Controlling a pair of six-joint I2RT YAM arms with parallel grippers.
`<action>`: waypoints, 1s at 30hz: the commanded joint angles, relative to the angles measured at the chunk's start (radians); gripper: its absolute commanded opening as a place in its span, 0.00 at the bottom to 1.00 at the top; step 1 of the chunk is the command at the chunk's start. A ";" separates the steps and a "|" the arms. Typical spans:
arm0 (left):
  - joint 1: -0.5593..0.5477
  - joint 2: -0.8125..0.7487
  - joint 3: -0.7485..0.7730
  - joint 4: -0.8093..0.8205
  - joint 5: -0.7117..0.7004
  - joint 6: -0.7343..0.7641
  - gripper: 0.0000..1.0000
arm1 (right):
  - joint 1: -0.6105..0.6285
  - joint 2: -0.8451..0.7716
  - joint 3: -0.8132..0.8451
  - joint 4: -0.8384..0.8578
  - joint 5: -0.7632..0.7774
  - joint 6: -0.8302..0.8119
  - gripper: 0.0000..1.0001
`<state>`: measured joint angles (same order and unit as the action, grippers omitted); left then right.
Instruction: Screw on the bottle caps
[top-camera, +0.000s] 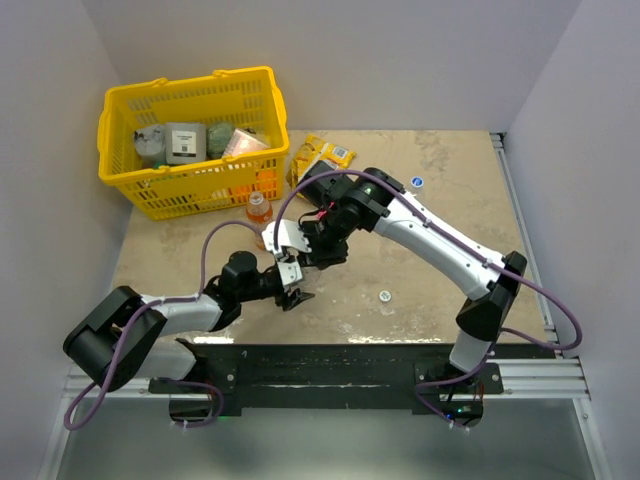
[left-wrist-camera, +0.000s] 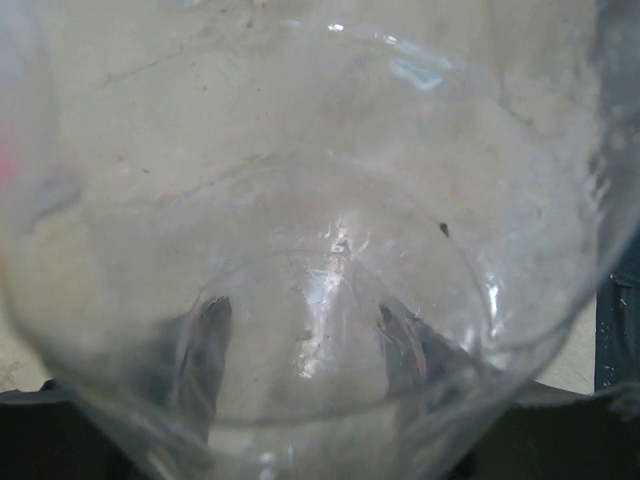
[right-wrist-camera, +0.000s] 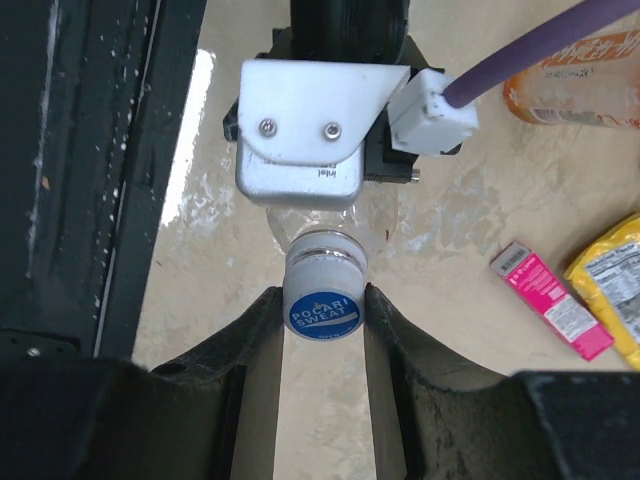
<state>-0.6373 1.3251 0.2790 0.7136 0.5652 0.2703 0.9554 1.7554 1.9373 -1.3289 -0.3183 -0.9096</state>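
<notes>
My left gripper (top-camera: 291, 285) is shut on a clear bottle (left-wrist-camera: 320, 200); that bottle fills the left wrist view, and both fingers (left-wrist-camera: 205, 345) show dimly through it. In the right wrist view the bottle's neck (right-wrist-camera: 320, 228) points at the camera with a blue-topped cap (right-wrist-camera: 322, 310) on it. My right gripper (right-wrist-camera: 322, 298) is shut on that cap, one finger touching each side. An orange drink bottle (top-camera: 258, 211) stands behind the grippers, seen also in the right wrist view (right-wrist-camera: 575, 62). A blue cap (top-camera: 418, 182) and a whitish cap (top-camera: 385, 296) lie loose on the table.
A yellow basket (top-camera: 130, 190) with several items stands at the back left. A yellow snack packet (top-camera: 322, 155) lies beside it. A pink packet (right-wrist-camera: 550, 300) lies on the table near the yellow one. The black rail (top-camera: 330, 360) runs along the near edge.
</notes>
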 joint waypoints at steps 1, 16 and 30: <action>-0.016 -0.026 0.038 0.274 -0.047 -0.092 0.00 | -0.009 0.085 0.058 -0.033 -0.108 0.192 0.10; -0.028 -0.032 0.029 0.287 -0.214 -0.177 0.00 | -0.040 0.202 0.120 -0.092 0.005 0.511 0.10; -0.025 0.036 -0.009 0.342 -0.222 -0.217 0.00 | -0.033 0.162 0.253 -0.093 0.128 0.517 0.44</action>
<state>-0.6643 1.3659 0.2382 0.8097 0.3489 0.1215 0.9009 1.9213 2.1193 -1.3346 -0.2676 -0.4236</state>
